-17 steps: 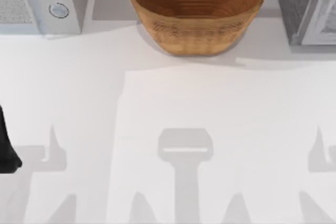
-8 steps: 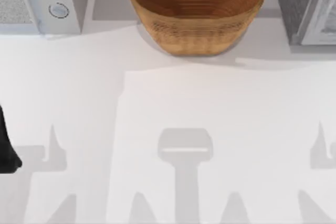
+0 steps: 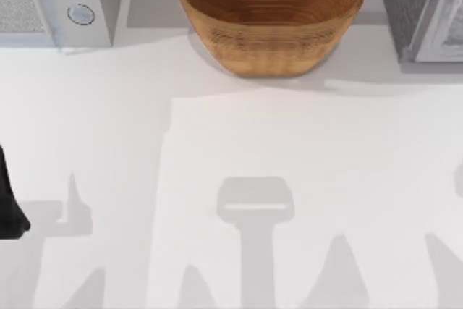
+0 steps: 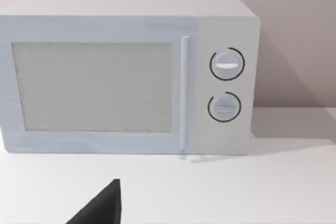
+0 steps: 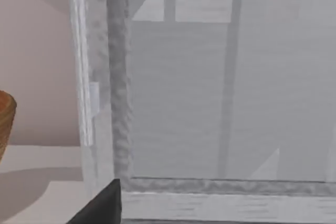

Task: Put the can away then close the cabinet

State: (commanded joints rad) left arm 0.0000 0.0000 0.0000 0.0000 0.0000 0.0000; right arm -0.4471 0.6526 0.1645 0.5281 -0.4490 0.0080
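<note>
The can is out of view. The cabinet stands at the table's back right corner, with a grey textured side and a white framed front. The right wrist view faces the cabinet from close by, showing a pale panel behind a grey frame post. A dark part of my right gripper pokes in low in that view, just short of the cabinet's bottom rail. My left arm is parked at the table's left edge. A dark part of my left gripper shows in its wrist view, facing the microwave.
A large woven bowl sits at the back middle; its rim shows beside the cabinet. A white microwave with two dials stands at the back left. Arm shadows lie across the white table.
The upright shadow at the table's right edge has gone, and the shadows at the front right have grown and shifted. The left arm, bowl and microwave have not moved.
</note>
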